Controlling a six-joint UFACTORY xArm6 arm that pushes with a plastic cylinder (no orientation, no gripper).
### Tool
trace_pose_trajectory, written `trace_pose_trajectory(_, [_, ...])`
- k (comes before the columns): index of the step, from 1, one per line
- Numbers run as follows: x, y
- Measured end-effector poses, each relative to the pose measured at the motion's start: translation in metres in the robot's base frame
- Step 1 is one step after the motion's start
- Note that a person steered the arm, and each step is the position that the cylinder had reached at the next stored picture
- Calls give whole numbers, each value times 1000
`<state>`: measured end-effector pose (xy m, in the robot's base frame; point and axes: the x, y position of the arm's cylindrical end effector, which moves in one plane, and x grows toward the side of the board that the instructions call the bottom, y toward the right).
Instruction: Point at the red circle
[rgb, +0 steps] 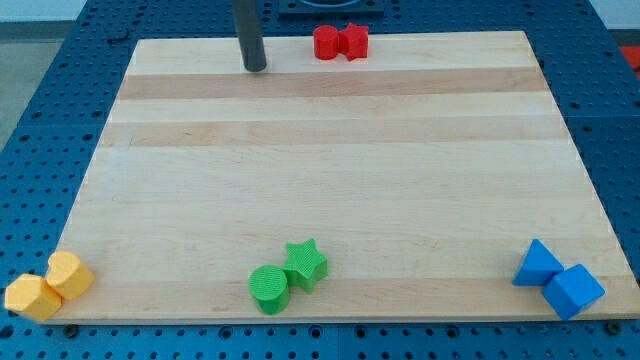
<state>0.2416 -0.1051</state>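
**Eight blocks on the board, my tip left of the red pair**

Eight blocks sit on the wooden board (330, 180), paired off along its edges. Taking the red circle (326, 42) as the landmark: it lies at the view's top edge of the board, a little right of centre, and it touches a red star-like block (353, 41) on its right side. My tip (256, 68) rests on the board to the left of the red circle, slightly lower in the view, with a clear strip of wood between the two. The rod is a plain dark stick with no jaws to open or close, and it holds nothing.

Far below the red circle, near the view's bottom edge, a green circle (269, 289) and a green star (305, 265) touch each other, the star up and to the right. Down and far to the left of the red circle, two yellow blocks crowd the bottom left corner: one (70, 274) on the board, the other (32, 297) partly overhanging the edge; their exact shapes are hard to tell. Down and far to the right, a blue triangle (537, 265) touches a blue cube (574, 291) in the bottom right corner.
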Motion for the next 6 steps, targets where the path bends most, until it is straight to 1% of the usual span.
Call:
trace_pose_trajectory(1, [-31,10])
trace_pose_trajectory(2, [-49,21])
trace_pose_trajectory(3, [-49,29])
trace_pose_trajectory(4, [-50,51])
trace_pose_trajectory(6, [-50,56])
